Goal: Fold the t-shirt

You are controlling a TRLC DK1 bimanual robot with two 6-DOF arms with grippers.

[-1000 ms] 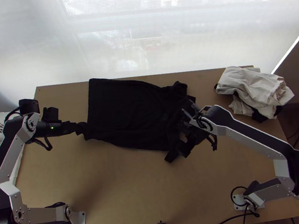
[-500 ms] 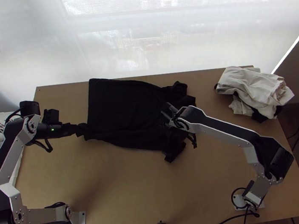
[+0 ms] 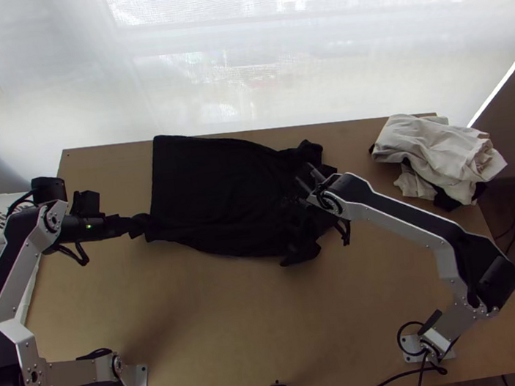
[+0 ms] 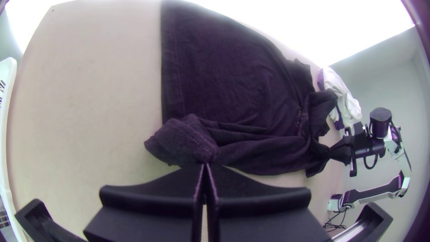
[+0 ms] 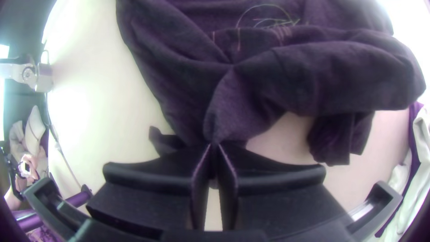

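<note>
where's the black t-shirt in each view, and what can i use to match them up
Top view: t-shirt across the far half of the table, between the two grippers.
Left wrist view: t-shirt stretching away from the left gripper, which pinches it.
Right wrist view: t-shirt ahead of the right gripper, pinched at its fingertips.
Shared landmark: the pale cloth pile.
</note>
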